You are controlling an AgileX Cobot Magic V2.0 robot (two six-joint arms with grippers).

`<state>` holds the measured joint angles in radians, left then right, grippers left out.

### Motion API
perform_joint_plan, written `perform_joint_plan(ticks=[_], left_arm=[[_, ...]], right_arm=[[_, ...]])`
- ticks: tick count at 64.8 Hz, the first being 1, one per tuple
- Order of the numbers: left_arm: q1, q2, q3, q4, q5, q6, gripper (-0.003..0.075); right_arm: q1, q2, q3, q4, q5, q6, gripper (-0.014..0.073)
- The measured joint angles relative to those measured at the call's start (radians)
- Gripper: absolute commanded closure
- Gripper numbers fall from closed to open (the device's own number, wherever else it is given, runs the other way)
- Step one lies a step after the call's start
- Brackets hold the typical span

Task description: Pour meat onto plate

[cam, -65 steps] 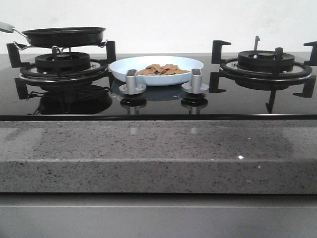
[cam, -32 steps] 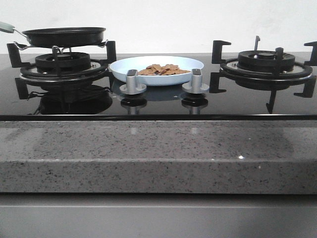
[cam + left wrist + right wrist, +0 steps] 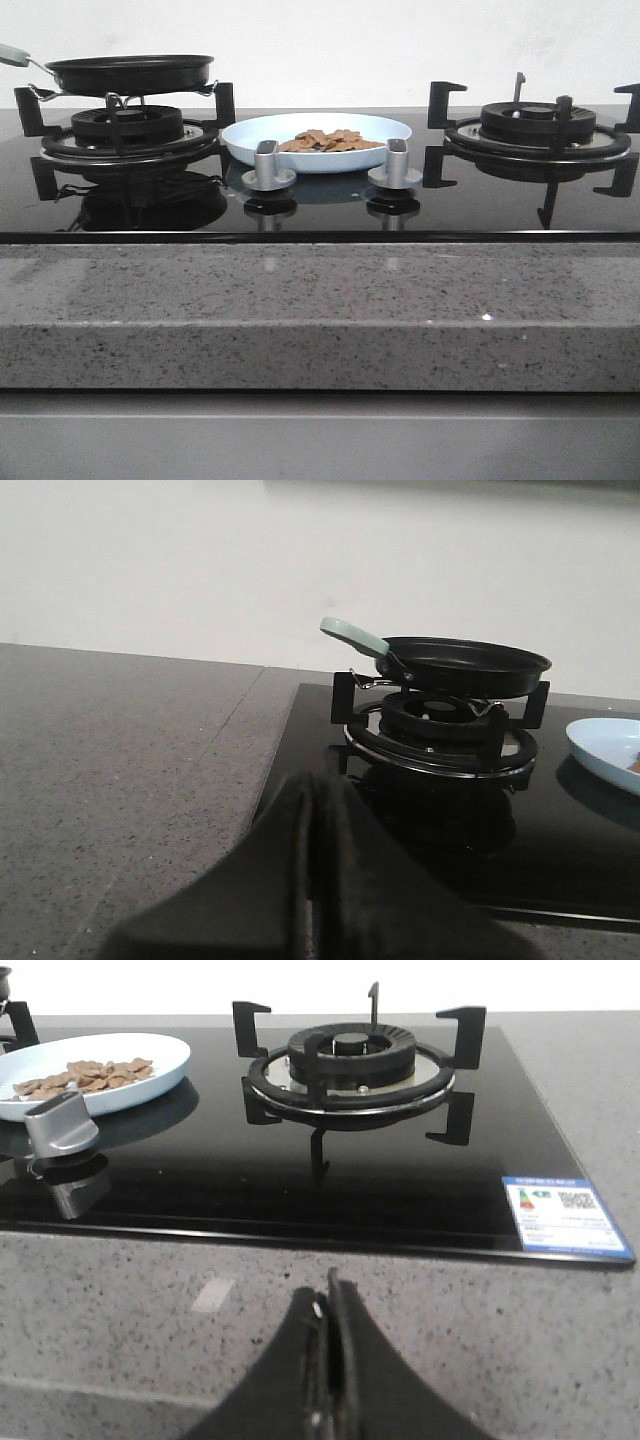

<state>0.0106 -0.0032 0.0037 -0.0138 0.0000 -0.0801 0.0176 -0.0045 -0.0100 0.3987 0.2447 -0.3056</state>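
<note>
The meat point(image 3: 326, 140) lies as a heap of small orange-brown pieces on the pale blue-white plate point(image 3: 250, 139), which rests on the black hob between the two burners. In the right wrist view the meat point(image 3: 85, 1074) and plate point(image 3: 160, 1072) sit well ahead of the fingers. A slice of the plate's rim point(image 3: 600, 752) shows in the left wrist view. My left gripper point(image 3: 304, 792) is shut on nothing, held back from the hob's left side. My right gripper point(image 3: 325, 1298) is also shut on nothing, over the grey counter. Neither arm shows in the front view.
A black frying pan point(image 3: 130, 72) with a pale handle point(image 3: 352, 637) sits on the left burner point(image 3: 127, 128). The right burner point(image 3: 537, 128) carries nothing. Two silver knobs point(image 3: 268, 165) point(image 3: 395, 163) stand in front of the plate. A speckled stone counter edge point(image 3: 320, 310) runs along the front.
</note>
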Motion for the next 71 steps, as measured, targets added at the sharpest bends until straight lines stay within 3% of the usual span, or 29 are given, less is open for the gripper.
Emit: perform_joint_plan(ticks=[45,59,71], left_arm=[[0.0,0.0,0.0,0.0,0.0,0.0,0.0741],[0.0,0.0,0.0,0.0,0.0,0.0,0.0741],[0.0,0.0,0.0,0.0,0.0,0.0,0.0741]], right_arm=[[0.006,-0.007,0.037,0.002,-0.101,0.008,0.0664],[0.006,-0.007,0.037,-0.24,-0.176,0.254,0.0664],[0.006,-0.007,0.037,-0.331,-0.191,0.326,0.0664]])
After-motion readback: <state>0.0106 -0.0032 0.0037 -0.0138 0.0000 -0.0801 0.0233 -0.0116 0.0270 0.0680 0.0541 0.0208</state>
